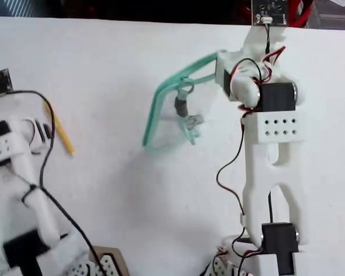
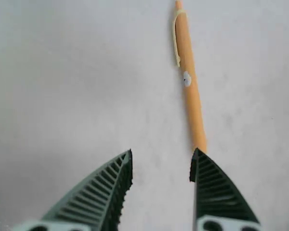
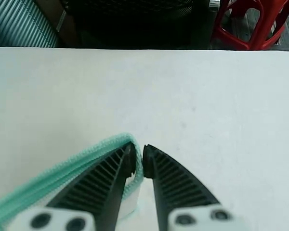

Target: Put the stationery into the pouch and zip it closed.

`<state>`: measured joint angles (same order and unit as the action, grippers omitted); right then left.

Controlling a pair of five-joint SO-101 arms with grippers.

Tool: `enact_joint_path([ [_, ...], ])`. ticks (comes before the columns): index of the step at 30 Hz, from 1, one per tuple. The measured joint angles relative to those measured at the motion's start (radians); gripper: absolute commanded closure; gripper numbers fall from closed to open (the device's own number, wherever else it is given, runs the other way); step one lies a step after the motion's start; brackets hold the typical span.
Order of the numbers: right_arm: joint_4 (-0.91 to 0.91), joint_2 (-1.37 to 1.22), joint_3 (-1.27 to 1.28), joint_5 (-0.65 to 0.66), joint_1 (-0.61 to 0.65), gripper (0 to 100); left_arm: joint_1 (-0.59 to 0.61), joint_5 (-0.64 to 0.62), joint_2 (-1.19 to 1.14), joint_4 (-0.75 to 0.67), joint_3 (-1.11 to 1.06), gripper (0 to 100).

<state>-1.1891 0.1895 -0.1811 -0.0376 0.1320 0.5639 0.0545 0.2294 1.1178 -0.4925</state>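
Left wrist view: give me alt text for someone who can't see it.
The left gripper, open, hangs over a white table with an orange pen lying just ahead of it. The pen has a pale clip, and its near end sits right by one fingertip.
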Motion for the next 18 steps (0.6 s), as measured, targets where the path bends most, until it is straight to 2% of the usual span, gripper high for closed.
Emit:
enact_joint_path([
  [7,0.0,0.0,0.0,0.0,0.0,98.0,0.005,-0.084,-0.382,0.025,0.295,80],
  [18,0.0,0.0,0.0,0.0,0.0,98.0,-0.025,-0.16,-0.654,0.018,0.532,80],
])
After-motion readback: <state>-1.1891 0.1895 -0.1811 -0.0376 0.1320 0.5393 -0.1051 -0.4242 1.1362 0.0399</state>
